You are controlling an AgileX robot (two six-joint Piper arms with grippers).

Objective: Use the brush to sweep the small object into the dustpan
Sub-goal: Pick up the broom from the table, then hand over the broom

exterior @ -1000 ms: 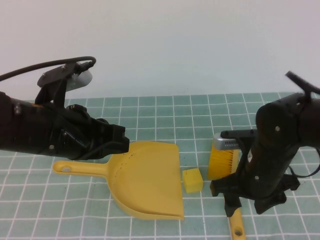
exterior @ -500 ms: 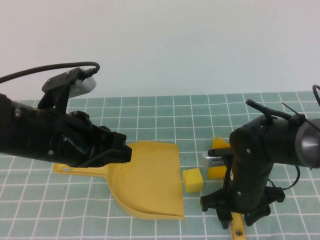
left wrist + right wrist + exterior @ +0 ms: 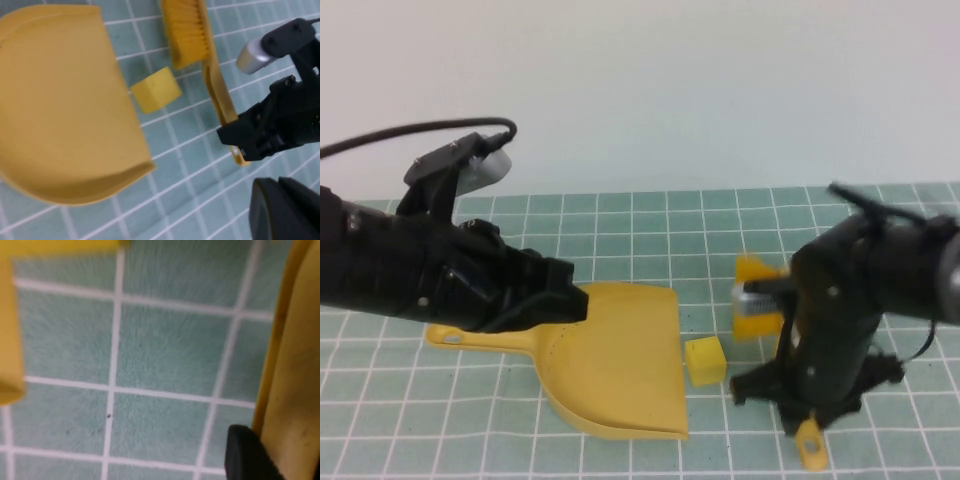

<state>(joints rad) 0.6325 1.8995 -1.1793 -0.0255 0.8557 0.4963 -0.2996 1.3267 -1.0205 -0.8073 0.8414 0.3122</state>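
Right gripper (image 3: 808,418) is sitting low over the brush (image 3: 212,75) handle, can't tell if it's clamped yet. The small object (image 3: 705,361) is lying just left of the bristles, right beside the dustpan (image 3: 620,360) mouth, which the left gripper (image 3: 560,295) is held above, shut and empty.

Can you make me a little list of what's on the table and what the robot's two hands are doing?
Table: green cloth with white grid lines
Dustpan: mustard-yellow dustpan, mouth facing the cube
Cube: small yellow cube on the cloth, just outside the dustpan's mouth
Brush: yellow brush, bristles just beyond the cube, on the side away from the dustpan
Left hand: left hand shut and empty, up above the dustpan
Right hand: right hand down at the brush's handle; a firm hold is not clear
Swept in: not yet
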